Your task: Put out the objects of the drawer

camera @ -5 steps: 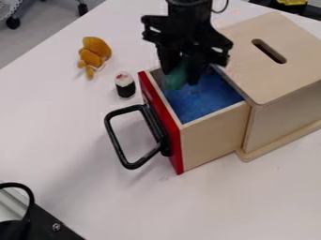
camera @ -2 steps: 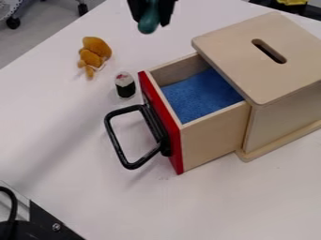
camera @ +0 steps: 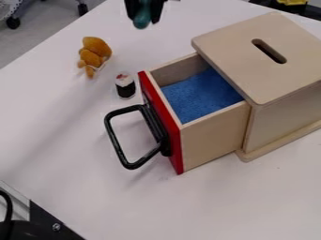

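White counter (camera: 59, 140) spreads under everything, with grey floor (camera: 31, 40) past its far left edge. At the far side, left of the box (camera: 270, 70), hangs the gripper (camera: 143, 18), its fingers clamped on a rounded teal object (camera: 142, 21), clear of the drawer (camera: 213, 140). The step in hand looks to be setting that piece down among the others. Best to bring it over bare counter to the right of the orange plush toy (camera: 95, 47), lower it straight until its rounded end touches, then part the fingers gently; let go too high, it could roll or tip. The small roll with a black band (camera: 126, 87) stands upright just beside the drawer's red front (camera: 160, 123), so a low sweep could knock it over. The black handle (camera: 117, 140) juts out toward the near left, another thing to keep off. Inside the drawer lies something blue (camera: 199, 96); whether it is a lining or a loose cloth I cannot tell. No other object can be made out in there, so the emptying seems nearly done.
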`<state>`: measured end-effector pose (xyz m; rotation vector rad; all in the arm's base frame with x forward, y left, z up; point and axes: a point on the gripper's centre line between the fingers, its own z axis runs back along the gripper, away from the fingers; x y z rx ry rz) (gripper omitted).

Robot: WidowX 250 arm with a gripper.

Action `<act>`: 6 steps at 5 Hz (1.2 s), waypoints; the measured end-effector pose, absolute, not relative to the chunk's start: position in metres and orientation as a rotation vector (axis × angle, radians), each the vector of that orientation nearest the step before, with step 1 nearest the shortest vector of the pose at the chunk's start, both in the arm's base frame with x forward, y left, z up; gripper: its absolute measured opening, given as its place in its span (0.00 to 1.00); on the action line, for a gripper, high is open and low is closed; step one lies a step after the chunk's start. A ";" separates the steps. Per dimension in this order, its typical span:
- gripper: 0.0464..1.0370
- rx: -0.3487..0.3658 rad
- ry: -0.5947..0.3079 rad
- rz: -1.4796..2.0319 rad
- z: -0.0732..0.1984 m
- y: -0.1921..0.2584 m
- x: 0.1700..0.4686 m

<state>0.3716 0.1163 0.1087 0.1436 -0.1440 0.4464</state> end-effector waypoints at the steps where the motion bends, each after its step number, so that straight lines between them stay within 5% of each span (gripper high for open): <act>1: 0.42 0.135 -0.123 0.449 0.076 0.129 0.388; 3: 0.42 0.120 -0.080 0.429 0.024 0.133 0.409; 5: 0.48 0.097 -0.066 0.414 0.009 0.130 0.414; 6: 0.80 0.092 -0.063 0.416 0.008 0.129 0.414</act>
